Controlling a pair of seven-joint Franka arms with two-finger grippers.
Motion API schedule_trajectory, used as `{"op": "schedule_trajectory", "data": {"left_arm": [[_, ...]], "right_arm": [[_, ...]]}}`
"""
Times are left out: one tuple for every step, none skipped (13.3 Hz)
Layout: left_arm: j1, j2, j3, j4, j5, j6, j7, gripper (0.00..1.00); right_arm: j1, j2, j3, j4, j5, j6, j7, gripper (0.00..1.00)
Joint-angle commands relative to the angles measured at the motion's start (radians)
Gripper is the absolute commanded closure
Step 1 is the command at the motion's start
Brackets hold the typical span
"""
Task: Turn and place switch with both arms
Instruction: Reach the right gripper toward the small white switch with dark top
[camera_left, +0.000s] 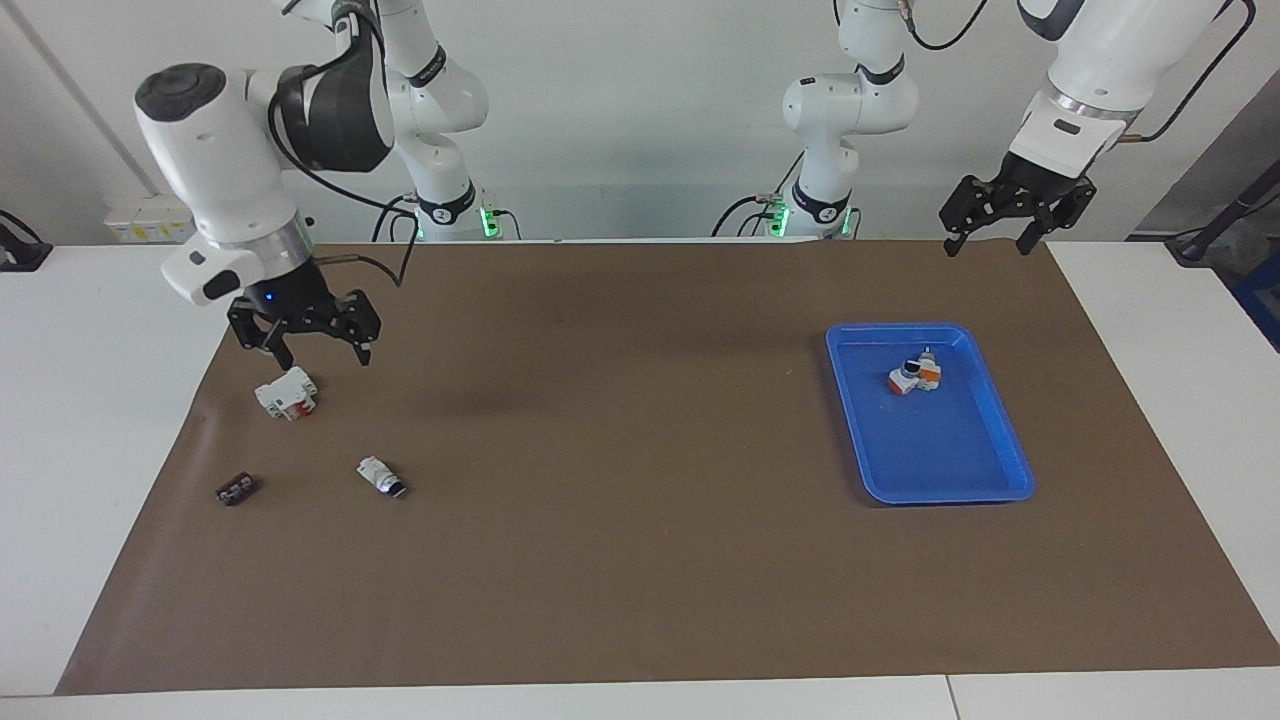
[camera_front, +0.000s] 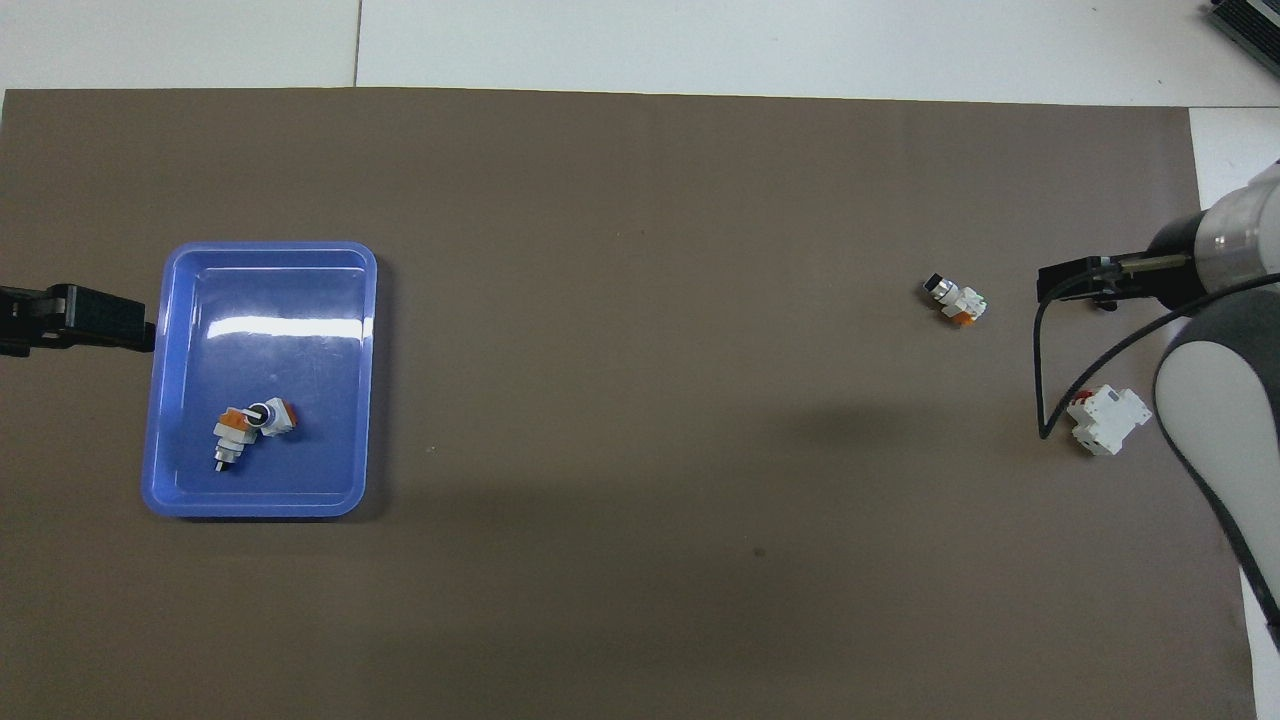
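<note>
The switch (camera_left: 381, 476) (camera_front: 955, 298) lies on its side on the brown mat toward the right arm's end, a small white part with a black knob end. My right gripper (camera_left: 322, 358) is open and empty, raised over the mat beside a blocky white part with a red patch (camera_left: 287, 392) and apart from the switch. In the overhead view only part of the right gripper (camera_front: 1075, 280) shows. My left gripper (camera_left: 988, 245) (camera_front: 120, 325) is open and empty, and waits raised over the mat's edge near the blue tray.
The blue tray (camera_left: 960, 480) (camera_front: 270, 270) sits toward the left arm's end and holds white-and-orange parts (camera_left: 915, 375) (camera_front: 250, 425). The blocky white part also shows in the overhead view (camera_front: 1105, 420). A small dark piece (camera_left: 236, 489) lies near the mat's edge, beside the switch.
</note>
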Motion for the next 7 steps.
{"op": "schedule_trajectory", "data": {"left_arm": [[-0.013,-0.023,0.018,-0.025,0.000,0.010,0.004,0.00],[-0.013,-0.023,0.018,-0.025,0.000,0.003,0.004,0.00],[-0.012,-0.025,0.019,-0.028,0.000,0.001,0.004,0.00],[-0.007,-0.025,0.019,-0.027,0.000,0.001,0.005,0.00],[-0.006,-0.025,0.022,-0.028,0.000,0.001,0.005,0.00],[-0.001,-0.025,0.023,-0.028,0.000,0.001,0.005,0.00],[0.003,-0.023,0.023,-0.027,0.000,0.004,0.005,0.00]], "right_arm": [[-0.034,0.077,0.006,-0.064,0.091,0.151,-0.304,0.00],[-0.045,0.095,0.006,-0.087,0.121,0.193,-0.449,0.00],[-0.053,0.108,0.006,-0.117,0.172,0.227,-0.598,0.00],[-0.053,0.112,0.006,-0.151,0.219,0.273,-0.735,0.00],[-0.054,0.116,0.006,-0.180,0.246,0.325,-0.844,0.00],[-0.065,0.132,0.006,-0.193,0.250,0.351,-0.930,0.00],[-0.080,0.154,0.006,-0.193,0.253,0.357,-0.969,0.00]]}}
